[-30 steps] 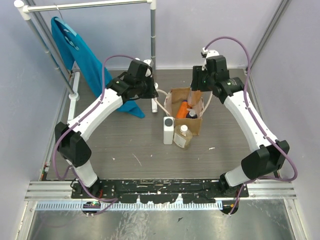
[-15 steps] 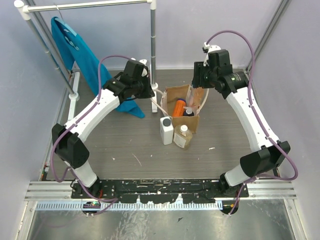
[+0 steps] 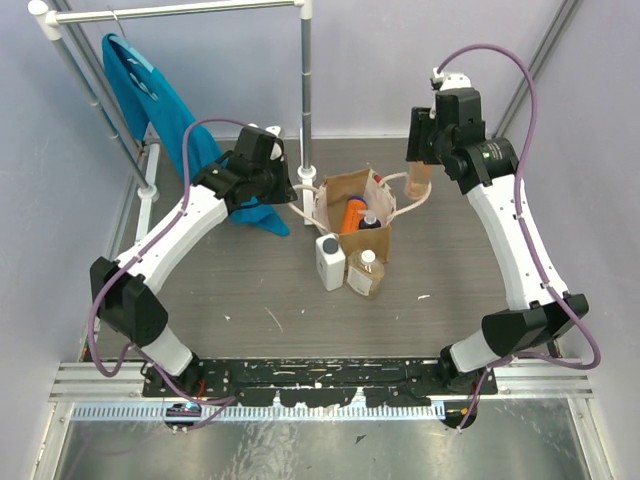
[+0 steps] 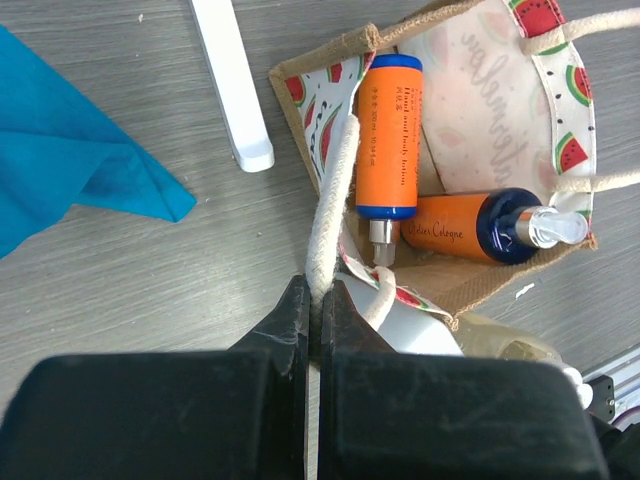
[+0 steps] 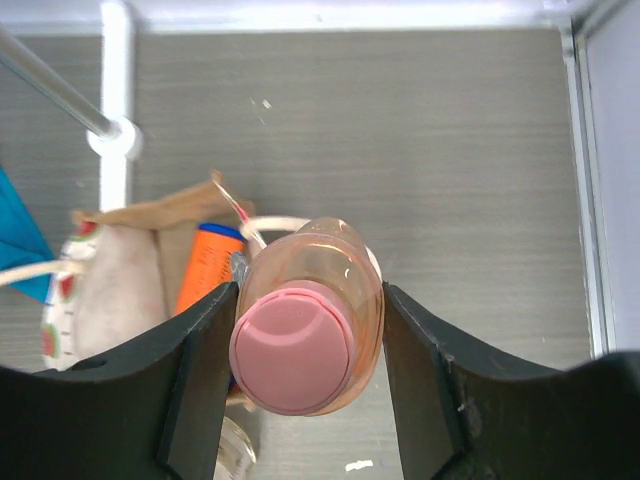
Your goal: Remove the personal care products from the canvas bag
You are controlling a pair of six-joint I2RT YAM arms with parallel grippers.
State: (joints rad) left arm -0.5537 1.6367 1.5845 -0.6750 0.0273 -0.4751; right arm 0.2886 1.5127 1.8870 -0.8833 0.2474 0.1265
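The tan canvas bag [image 3: 337,192] stands mid-table, its watermelon-print lining [image 4: 470,110] showing. My left gripper [image 3: 291,186] [image 4: 320,300] is shut on one pale cord handle [image 4: 336,190] and holds it out to the left. Inside the bag lie an orange bottle with a blue band [image 4: 389,130] and an orange bottle with a dark blue shoulder and a clear cap [image 4: 456,229]. My right gripper [image 3: 424,165] [image 5: 308,312] is shut on the pinkish bottle [image 5: 305,340], held in the air to the right of the bag. A white bottle [image 3: 330,262] and an amber bottle [image 3: 365,273] stand on the table in front of the bag.
A teal-blue cloth [image 3: 150,100] [image 4: 70,170] hangs from a white rack at the back left. The rack's upright pole [image 3: 306,70] and white foot [image 4: 232,85] stand close behind the bag. Walls close in on both sides.
My right gripper has risen out of the bag with the pinkish bottle and swung right. The left gripper has drawn the cord handle leftward, and the bag has shifted slightly left.
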